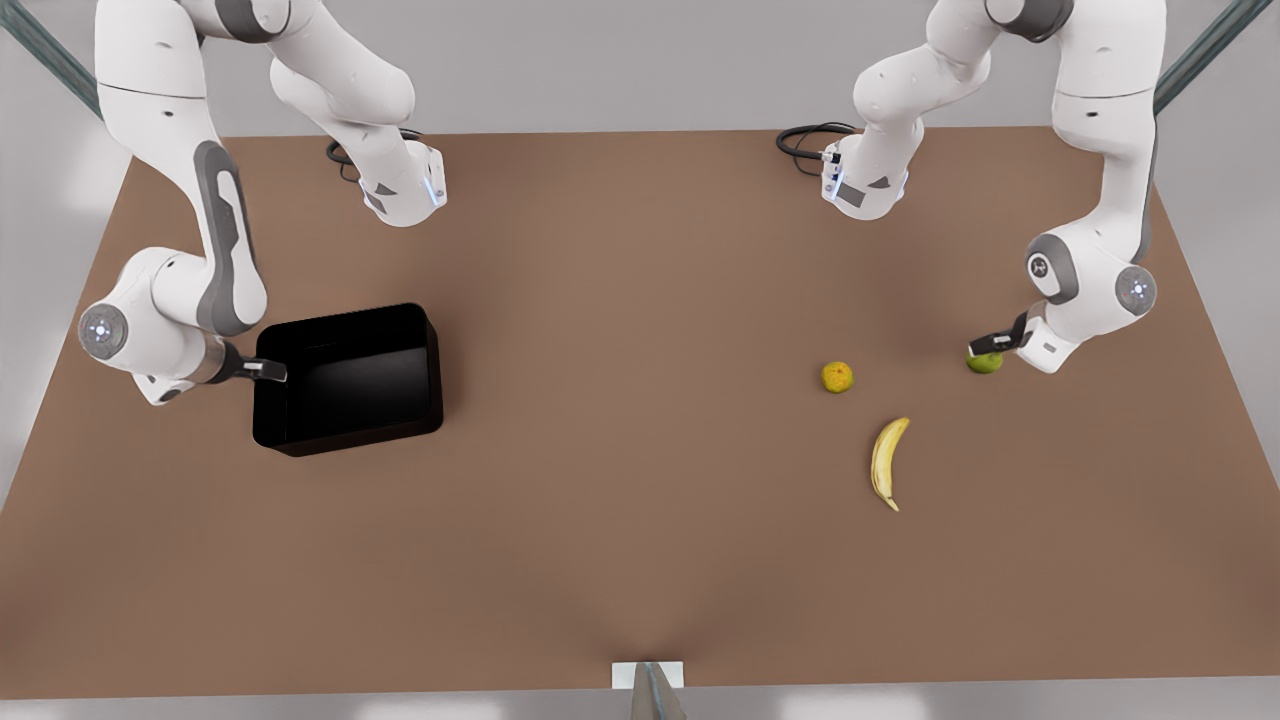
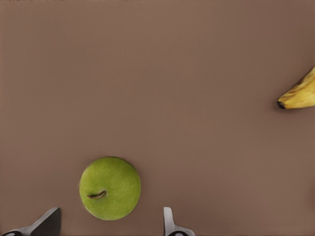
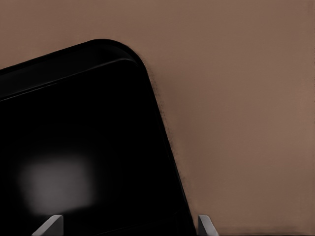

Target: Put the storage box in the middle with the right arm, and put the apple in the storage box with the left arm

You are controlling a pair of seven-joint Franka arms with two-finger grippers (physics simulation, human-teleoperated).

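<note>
Two white arms reach over your matte brown tabletop, pale grey walls behind. Your right pincer spreads wide astride the near wall of the glossy black, round-cornered storage box. Your left pincer gapes around the smooth green apple, not touching. Beyond it lie a mottled orange fruit and curved banana.
</note>
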